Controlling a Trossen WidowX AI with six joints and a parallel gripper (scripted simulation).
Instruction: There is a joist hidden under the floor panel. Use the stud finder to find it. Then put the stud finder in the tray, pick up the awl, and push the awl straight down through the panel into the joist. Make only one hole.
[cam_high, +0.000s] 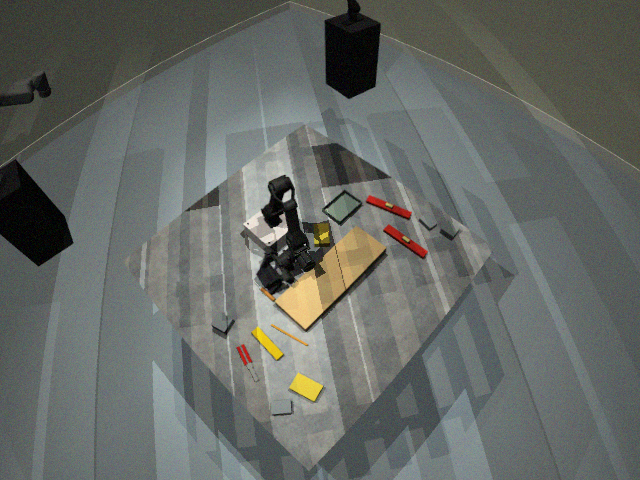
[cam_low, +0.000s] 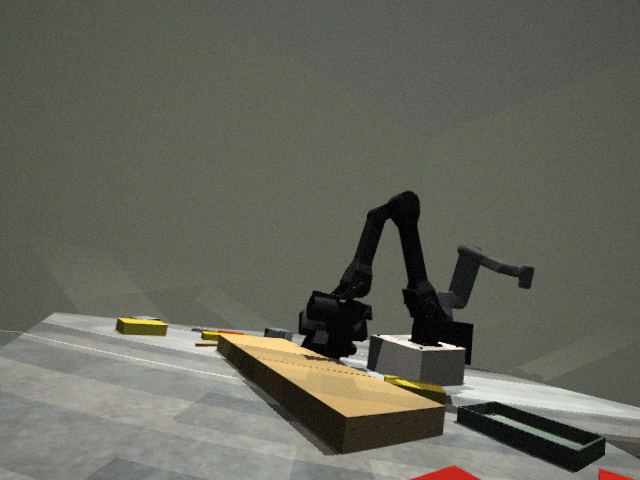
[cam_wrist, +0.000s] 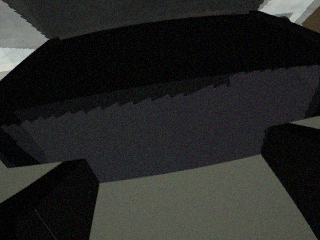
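Note:
The tan floor panel (cam_high: 359, 256) (cam_low: 330, 392) lies in front of the arm's base. My gripper (cam_high: 281, 271) (cam_low: 328, 346) (cam_wrist: 176, 139) hangs low at the panel's near-base edge. Its fingers stand wide around a broad dark block (cam_wrist: 160, 107) that fills the wrist view; I cannot tell which tool it is. A flat yellow tool (cam_high: 321, 233) (cam_low: 416, 386) lies between the base and the panel. The dark-rimmed tray (cam_high: 341, 206) (cam_low: 527, 431) stands beyond it with nothing in it. A short orange tool (cam_high: 267, 293) lies on the floor by the gripper.
Two red levels (cam_high: 388, 206) (cam_high: 405, 240) and small grey blocks (cam_high: 428, 222) lie past the panel. Yellow blocks (cam_high: 267, 343) (cam_high: 306, 386), a pencil (cam_high: 289, 334), red-handled pliers (cam_high: 246, 359) and grey blocks (cam_high: 222, 322) lie on the other side. The grey base block (cam_low: 418, 361) stands beside the panel.

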